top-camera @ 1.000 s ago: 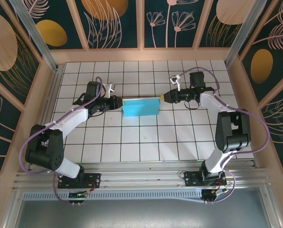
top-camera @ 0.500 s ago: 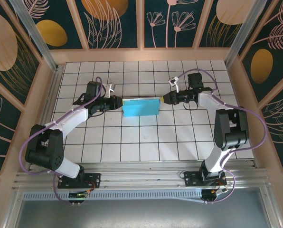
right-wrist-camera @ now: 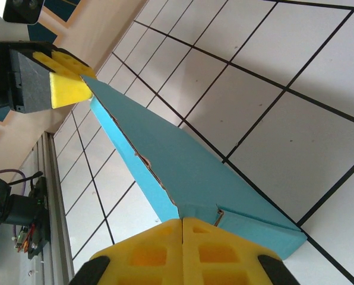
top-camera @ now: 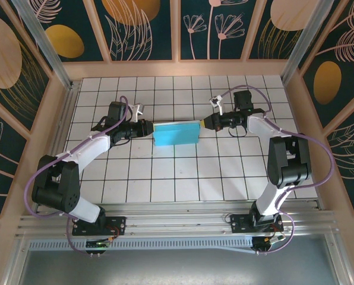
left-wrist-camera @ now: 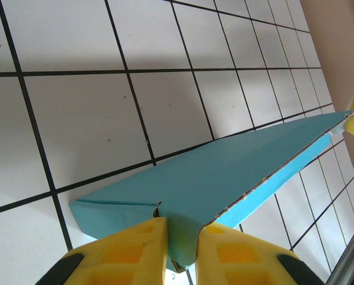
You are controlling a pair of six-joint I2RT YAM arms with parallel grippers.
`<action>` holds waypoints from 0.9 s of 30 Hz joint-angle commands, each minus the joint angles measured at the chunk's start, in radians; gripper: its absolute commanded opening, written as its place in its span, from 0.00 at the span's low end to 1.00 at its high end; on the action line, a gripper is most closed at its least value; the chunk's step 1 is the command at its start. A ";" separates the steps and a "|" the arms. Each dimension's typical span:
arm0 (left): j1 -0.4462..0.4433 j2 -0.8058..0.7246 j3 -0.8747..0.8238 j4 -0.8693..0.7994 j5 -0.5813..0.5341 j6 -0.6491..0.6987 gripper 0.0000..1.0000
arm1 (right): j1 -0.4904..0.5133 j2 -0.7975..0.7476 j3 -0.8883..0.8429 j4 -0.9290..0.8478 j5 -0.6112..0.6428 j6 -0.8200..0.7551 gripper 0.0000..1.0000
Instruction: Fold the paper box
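The paper box point(top-camera: 176, 133) is a flat turquoise rectangle held between the two arms in the middle of the tiled table. My left gripper point(top-camera: 149, 128) is shut on its left end; in the left wrist view a tab of the paper box point(left-wrist-camera: 224, 172) is pinched between the yellow fingers point(left-wrist-camera: 129, 252) of the left gripper point(left-wrist-camera: 182, 246). My right gripper point(top-camera: 202, 122) is at the right end. In the right wrist view its gripper point(right-wrist-camera: 182, 228) has its pads pressed together on the edge of the paper box point(right-wrist-camera: 183, 160), which shows a folded end flap and a raw card edge.
The white tiled table point(top-camera: 177, 172) is walled by wooden rails point(top-camera: 58, 119) at left, right and back. An aluminium rail point(top-camera: 177, 222) runs along the near edge by the arm bases. The left gripper's yellow finger point(right-wrist-camera: 67, 89) shows across the box in the right wrist view.
The right arm's wrist and forearm have shifted slightly to the left, toward the box. The box and the left arm have stayed in place.
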 commanded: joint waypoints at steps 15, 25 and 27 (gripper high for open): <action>-0.006 0.025 0.001 -0.041 0.031 0.000 0.19 | 0.052 0.015 -0.002 0.055 0.020 0.132 0.00; -0.007 0.029 0.008 -0.042 0.032 0.000 0.19 | 0.065 0.027 -0.022 0.069 0.038 0.145 0.00; -0.006 0.029 0.010 -0.043 0.032 -0.001 0.19 | 0.064 0.032 -0.020 0.043 0.067 0.124 0.00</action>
